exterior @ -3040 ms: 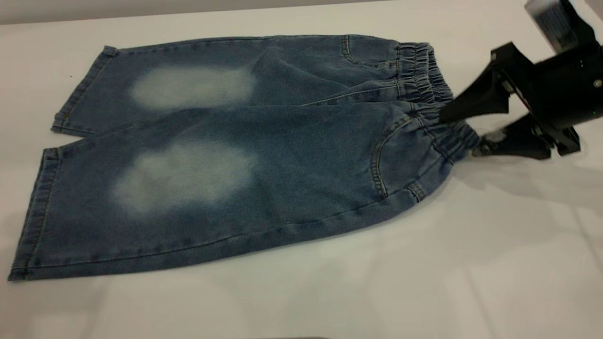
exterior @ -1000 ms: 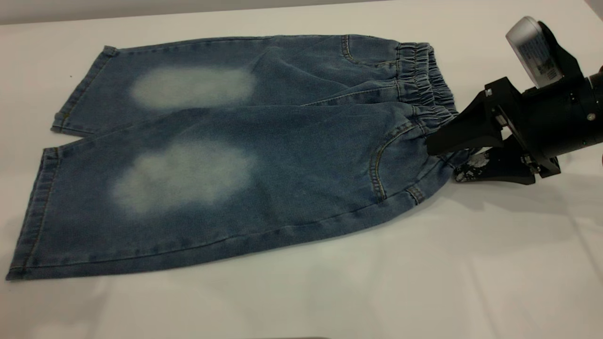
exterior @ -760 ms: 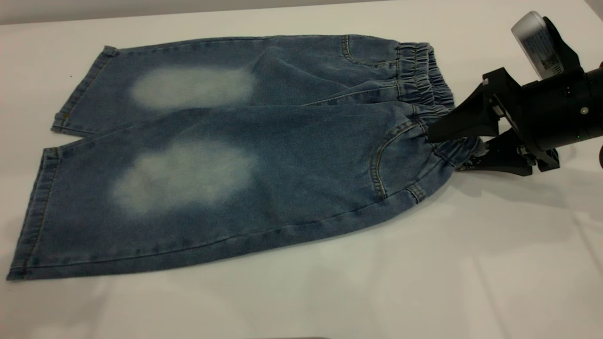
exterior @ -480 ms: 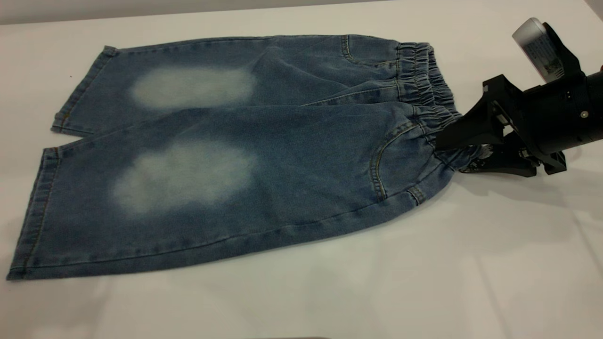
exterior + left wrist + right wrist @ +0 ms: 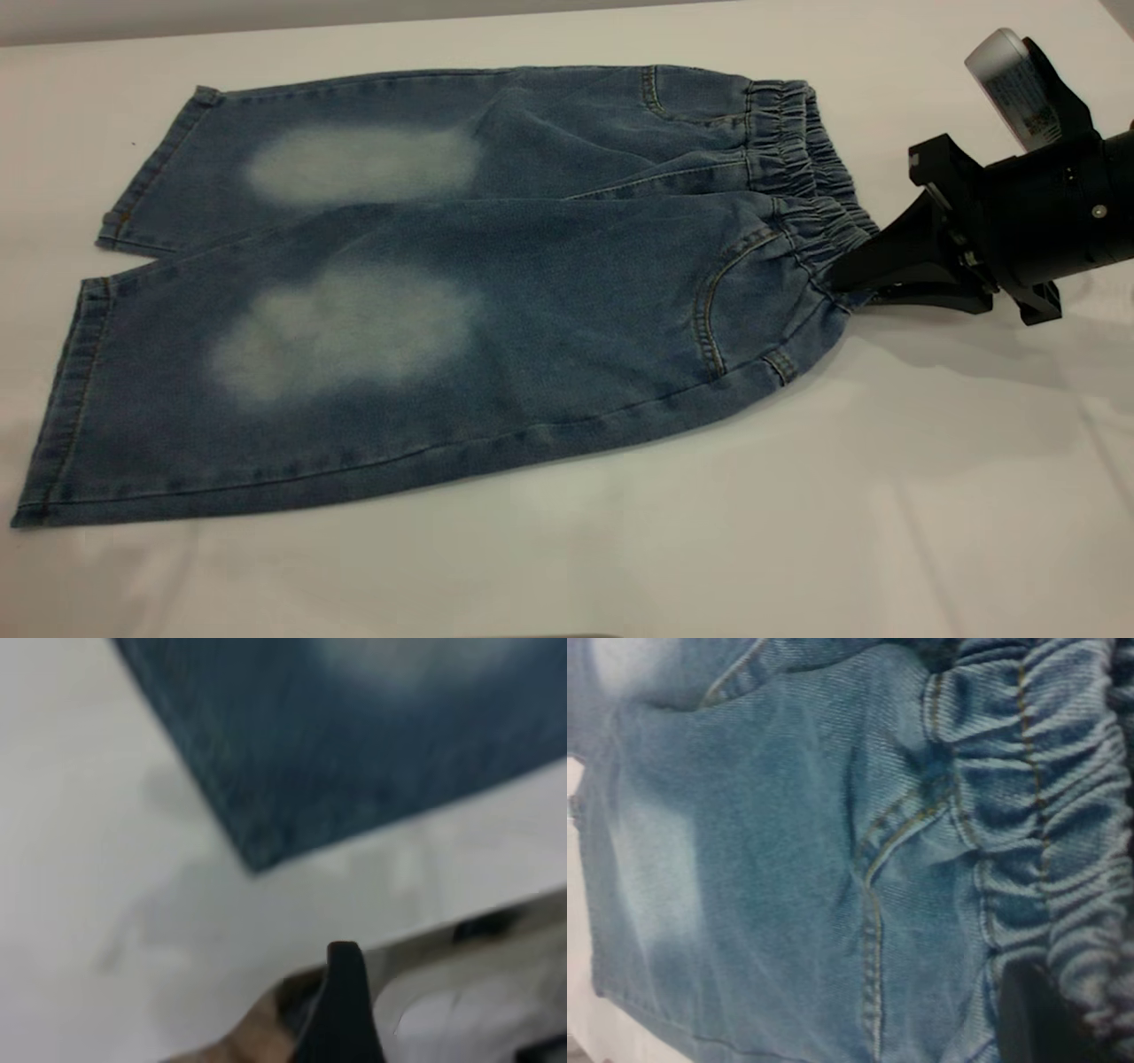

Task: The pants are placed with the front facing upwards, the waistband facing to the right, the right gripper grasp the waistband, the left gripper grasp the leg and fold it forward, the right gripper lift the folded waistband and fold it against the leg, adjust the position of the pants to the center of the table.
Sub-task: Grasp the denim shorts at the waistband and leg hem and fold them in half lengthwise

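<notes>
1. Nearest to you, at six o'clock in the exterior view, the table is showing only its white top.
2. Just beyond that, the pants are lying flat with the front up, legs running out toward nine o'clock and the near leg's hem sitting at about eight o'clock.
3. Each leg is showing a pale faded patch; the near leg is overlapping the edge of the far one along the middle.
4. At three o'clock, the waistband is lying gathered and ruffled, and its near end is being pulled into a point toward the right gripper.
5. You are seeing the right gripper clenched on that near end of the waistband, both black fingers pressed together over the denim, just above the table.
6. In the right wrist view the ruffled waistband is running down the right side of the frame, right by the camera, with a dark fingertip lying against it beside the tan pocket stitching.
7. The left gripper is appearing only in its own wrist view, as one dark finger hanging near a hem corner of the pants, apart from the cloth; it is released.
8. Farthest off, at twelve o'clock, the table's back edge is meeting a grey band.
</notes>
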Motion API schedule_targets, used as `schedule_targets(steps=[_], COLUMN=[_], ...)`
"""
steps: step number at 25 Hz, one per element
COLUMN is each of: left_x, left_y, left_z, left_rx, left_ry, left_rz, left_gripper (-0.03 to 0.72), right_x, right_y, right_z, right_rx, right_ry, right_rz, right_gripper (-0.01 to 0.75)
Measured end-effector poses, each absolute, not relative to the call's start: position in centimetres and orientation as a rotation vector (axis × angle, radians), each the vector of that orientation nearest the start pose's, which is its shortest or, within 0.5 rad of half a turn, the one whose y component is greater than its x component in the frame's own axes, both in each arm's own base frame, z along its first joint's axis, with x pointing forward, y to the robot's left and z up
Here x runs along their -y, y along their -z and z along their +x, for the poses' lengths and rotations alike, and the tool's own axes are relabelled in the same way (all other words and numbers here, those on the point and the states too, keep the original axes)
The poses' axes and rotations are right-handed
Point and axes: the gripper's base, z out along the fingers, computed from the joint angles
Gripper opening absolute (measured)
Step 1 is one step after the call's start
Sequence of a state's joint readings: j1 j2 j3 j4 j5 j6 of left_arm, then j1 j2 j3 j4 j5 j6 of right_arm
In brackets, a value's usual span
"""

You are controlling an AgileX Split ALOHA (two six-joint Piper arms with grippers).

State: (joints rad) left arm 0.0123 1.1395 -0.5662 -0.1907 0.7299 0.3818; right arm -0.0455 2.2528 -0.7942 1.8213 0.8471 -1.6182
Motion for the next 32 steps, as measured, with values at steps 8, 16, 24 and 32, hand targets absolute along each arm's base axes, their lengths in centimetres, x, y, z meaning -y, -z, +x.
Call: schedule_targets(steps=[8,16,24,32], left_x=[0.2,-0.3,0.3,1.2], left_y=[-17.7,-13.4,-8.8,-6.1], left_z=[19.5,21.9,23.2,23.8], left_rx=[-2.822,-2.858,-2.838,-2.803], left_ry=[-0.001,-0.075,-0.081,-0.079], left_rz=[0.439,0.545,0.782,0.949], left_gripper=[0.566,0.566,0.566,0.566], right_x=[-5.5,-5.5,-5.5,-5.5], right_y=[-2.4,-2.5,-2.5,-2.5], right_z=[31.1,31.1,31.1,31.1], right_rx=[-2.528,-2.521,-2.52,-2.52], right_ry=[-1.227,-1.24,-1.241,-1.242], right_rz=[0.204,0.204,0.203,0.205], right_gripper=[0.036,0.036,0.036,0.037])
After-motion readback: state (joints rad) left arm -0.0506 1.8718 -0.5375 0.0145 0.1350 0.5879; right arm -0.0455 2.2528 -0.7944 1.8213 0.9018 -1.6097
